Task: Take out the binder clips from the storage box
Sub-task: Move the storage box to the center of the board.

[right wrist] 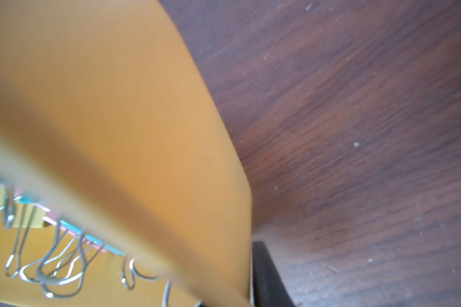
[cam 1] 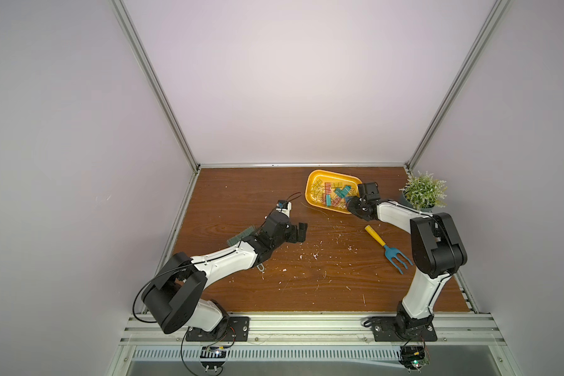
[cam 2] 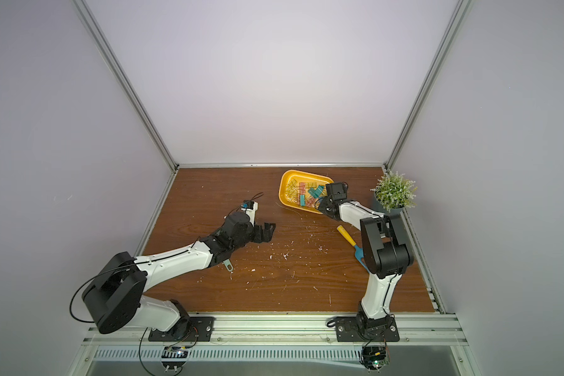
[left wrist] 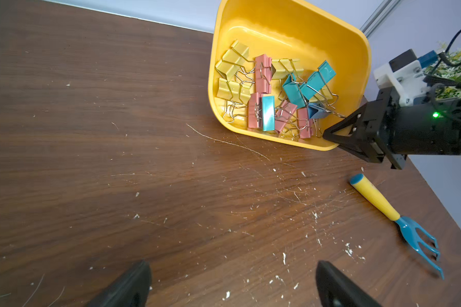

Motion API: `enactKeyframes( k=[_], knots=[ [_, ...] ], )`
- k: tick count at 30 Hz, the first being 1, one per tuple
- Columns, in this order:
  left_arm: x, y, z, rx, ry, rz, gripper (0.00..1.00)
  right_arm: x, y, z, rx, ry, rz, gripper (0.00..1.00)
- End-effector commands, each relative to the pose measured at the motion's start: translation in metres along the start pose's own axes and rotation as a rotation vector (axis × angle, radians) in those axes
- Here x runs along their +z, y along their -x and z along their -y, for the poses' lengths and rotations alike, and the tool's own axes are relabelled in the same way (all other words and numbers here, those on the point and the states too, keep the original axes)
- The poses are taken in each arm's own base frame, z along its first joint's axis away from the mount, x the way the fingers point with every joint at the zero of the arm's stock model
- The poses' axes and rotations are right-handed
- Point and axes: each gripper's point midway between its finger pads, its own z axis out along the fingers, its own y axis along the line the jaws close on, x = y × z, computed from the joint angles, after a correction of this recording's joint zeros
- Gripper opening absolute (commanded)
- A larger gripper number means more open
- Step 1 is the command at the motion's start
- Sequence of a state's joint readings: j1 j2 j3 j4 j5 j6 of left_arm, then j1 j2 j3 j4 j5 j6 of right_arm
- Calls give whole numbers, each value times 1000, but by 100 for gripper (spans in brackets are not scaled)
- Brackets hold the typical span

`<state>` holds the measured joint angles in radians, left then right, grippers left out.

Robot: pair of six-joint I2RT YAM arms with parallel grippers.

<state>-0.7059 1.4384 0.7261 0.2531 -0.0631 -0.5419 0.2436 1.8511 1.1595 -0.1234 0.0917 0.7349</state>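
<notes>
Pinching the storage box rim is the right end effector.

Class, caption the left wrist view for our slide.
Right gripper grips the yellow storage box by its rim; binder clips inside.

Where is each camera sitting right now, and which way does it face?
Top views: high above the arm bases, looking down at the table; left arm and right arm show.
Left wrist: faces the storage box and binder clips; its open left end effector shows.
Right wrist: against the box's outer wall; one finger shows.
Shared: both wrists see the clips.
</notes>
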Motion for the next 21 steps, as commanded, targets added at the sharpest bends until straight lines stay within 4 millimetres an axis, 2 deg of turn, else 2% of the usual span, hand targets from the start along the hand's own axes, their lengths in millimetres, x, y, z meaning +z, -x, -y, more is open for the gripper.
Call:
enactKeyframes(
  k=[1, 4, 10, 16, 21],
  knots=[
    [0, -6, -9, 3, 35, -16, 99, -23, 13, -26, -44, 85, 0, 10],
    [-2, -4, -13, -10, 44, -16, 100, -31, 10, -35, -63, 133, -32, 4],
    [-11, 5, -31, -65, 69, -3, 100, -49, -8, -53, -117, 243, -142, 0],
    [-25, 18, -51, -103, 97, 42, 100, -70, -39, -63, -170, 354, -284, 0],
    [-35, 22, -48, -125, 60, 58, 100, -86, -70, -59, -213, 366, -349, 0]
  ],
)
